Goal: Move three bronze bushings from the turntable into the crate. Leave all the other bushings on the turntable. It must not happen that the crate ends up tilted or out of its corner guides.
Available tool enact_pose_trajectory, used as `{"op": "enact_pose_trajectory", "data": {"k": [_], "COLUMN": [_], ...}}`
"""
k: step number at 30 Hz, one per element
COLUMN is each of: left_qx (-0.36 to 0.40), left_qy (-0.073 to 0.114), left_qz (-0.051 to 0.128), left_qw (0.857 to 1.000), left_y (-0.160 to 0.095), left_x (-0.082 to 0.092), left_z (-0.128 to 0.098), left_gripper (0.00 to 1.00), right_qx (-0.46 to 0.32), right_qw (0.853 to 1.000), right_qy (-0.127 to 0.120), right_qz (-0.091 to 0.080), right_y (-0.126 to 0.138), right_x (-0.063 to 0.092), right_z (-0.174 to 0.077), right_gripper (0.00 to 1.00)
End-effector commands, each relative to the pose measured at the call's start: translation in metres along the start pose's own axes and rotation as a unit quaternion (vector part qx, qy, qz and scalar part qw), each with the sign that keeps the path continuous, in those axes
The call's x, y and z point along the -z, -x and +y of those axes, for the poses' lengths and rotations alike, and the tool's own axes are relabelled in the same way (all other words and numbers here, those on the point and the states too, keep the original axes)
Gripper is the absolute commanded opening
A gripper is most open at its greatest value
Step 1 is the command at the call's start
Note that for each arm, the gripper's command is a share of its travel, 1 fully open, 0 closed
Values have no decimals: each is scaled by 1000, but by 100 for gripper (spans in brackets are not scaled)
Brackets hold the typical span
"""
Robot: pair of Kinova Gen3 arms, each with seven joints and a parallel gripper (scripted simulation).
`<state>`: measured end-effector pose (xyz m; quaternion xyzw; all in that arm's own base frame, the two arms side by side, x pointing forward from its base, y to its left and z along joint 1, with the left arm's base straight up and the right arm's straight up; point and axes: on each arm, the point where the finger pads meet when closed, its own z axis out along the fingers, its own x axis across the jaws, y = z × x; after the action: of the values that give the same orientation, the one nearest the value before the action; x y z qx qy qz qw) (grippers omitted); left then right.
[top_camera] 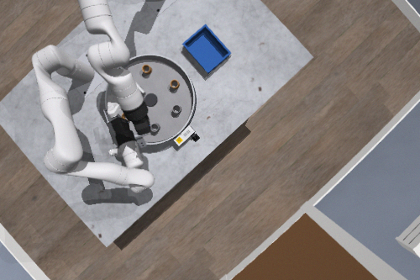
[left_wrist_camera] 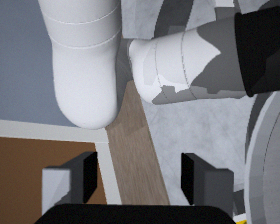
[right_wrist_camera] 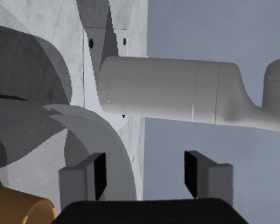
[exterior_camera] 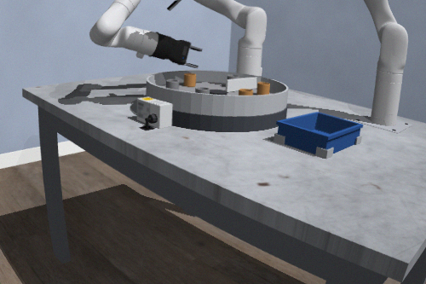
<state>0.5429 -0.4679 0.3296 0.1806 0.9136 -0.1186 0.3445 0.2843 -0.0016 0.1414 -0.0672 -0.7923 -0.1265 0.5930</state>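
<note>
L hand (top_camera: 145,137) (exterior_camera: 163,2) (left_wrist_camera: 139,177): open, high, angled down | R hand (top_camera: 118,116) (exterior_camera: 198,58) (right_wrist_camera: 145,175): open – lower, near-horiz.
</note>
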Motion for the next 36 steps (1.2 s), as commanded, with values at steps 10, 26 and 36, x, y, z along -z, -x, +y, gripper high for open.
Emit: {"op": "enact_pose_trajectory", "data": {"k": [10, 26, 36], "left_qx": [0, -2, -2], "left_qy": [2, 35, 75], "left_qz": [-1, 14, 36], "left_qw": [1000, 999, 997], "left_y": [2, 2, -6], "left_x": [1, -8, -10], "left_z": [4, 75, 168], "left_gripper": [100, 100, 100], "right_qx": [-2, -4, -4], "right_qw": [1000, 997, 998], "right_qy": [-6, -21, -21], "right_qz": [-18, -68, -67], "right_y": [-4, -16, -16], "right_x": [0, -1, -2], "right_z": [6, 19, 18], "right_gripper": [100, 100, 100]}}
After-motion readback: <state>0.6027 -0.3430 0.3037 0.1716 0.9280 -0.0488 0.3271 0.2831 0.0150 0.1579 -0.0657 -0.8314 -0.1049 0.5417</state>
